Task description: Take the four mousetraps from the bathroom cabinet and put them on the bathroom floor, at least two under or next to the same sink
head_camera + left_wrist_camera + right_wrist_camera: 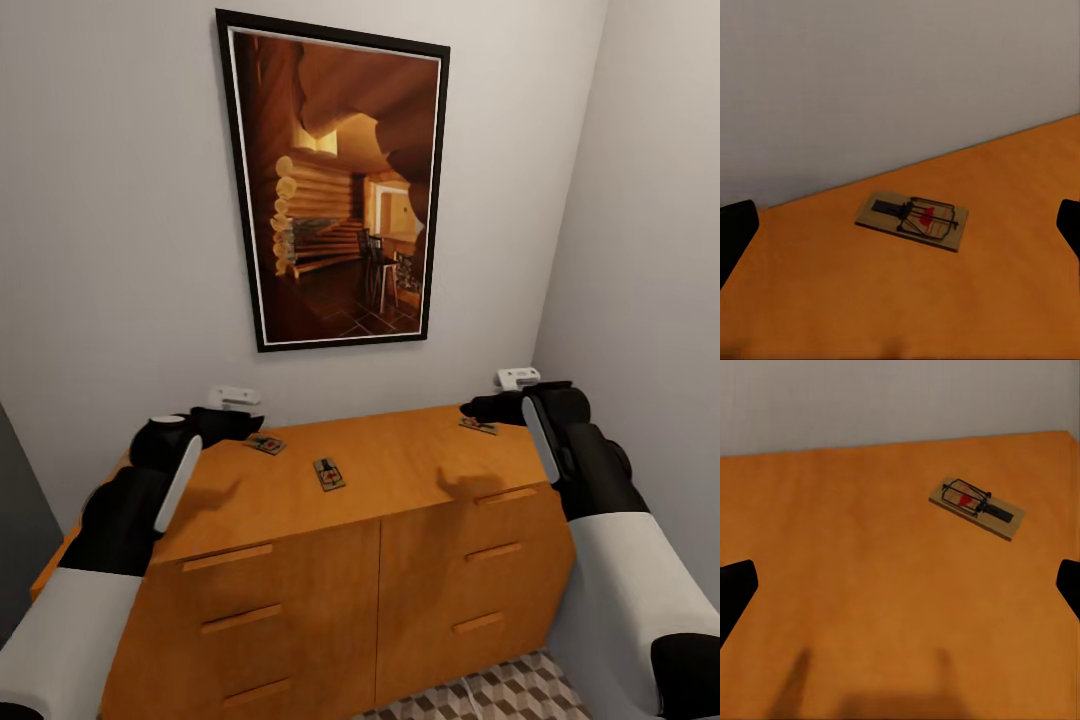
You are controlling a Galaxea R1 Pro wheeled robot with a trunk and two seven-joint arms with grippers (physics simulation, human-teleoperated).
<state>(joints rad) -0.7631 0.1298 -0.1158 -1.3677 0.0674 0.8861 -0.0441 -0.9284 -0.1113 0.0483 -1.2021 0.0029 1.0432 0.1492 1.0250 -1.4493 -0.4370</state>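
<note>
Three mousetraps lie on the flat top of the orange-brown cabinet [400, 470]: one [265, 443] at the back left, one [328, 473] near the middle, one [478, 425] at the back right. My left gripper [240, 424] hovers just left of the back-left mousetrap [913, 219], open, its dark fingertips [735, 232] wide apart and holding nothing. Above the cabinet's right end my right gripper [478, 408] is open as well, and the back-right mousetrap [977, 508] lies ahead of it on the wood. A patch of the bathroom floor [500, 695] shows below the cabinet.
The cabinet stands against a pale wall under a large framed picture [335, 190]. Another wall closes in on the right. The small white pieces are part of my grippers. The cabinet front has wooden bar handles [227, 557].
</note>
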